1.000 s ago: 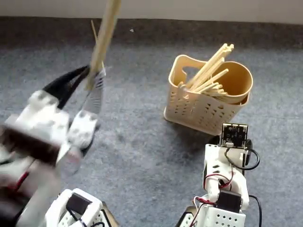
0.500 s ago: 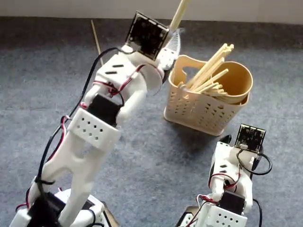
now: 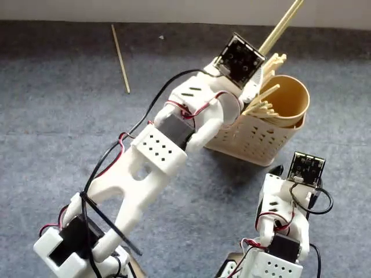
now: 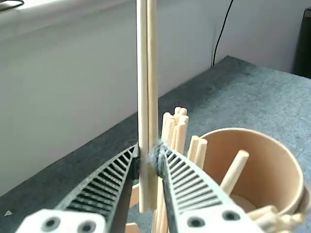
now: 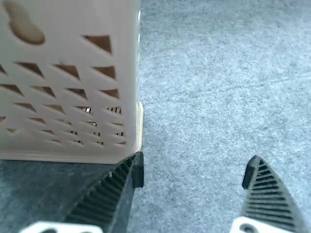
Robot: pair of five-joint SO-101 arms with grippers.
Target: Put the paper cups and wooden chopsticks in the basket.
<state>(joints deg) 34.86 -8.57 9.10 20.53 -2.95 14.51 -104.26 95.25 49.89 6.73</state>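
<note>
Held chopsticks: an upright pair above the basket, clamped tight in the left end effector.
Basket: holds other chopsticks and a paper cup.
Loose chopstick: lies on the grey worktop, well apart.
Right end effector: wide open, empty, beside the basket's base.

A grey carpet covers the ground from the left edge to the right edge of the high view, and a pale wall runs along the top edge. In the left wrist view, a thin black cable hangs down that wall toward the carpet.
</note>
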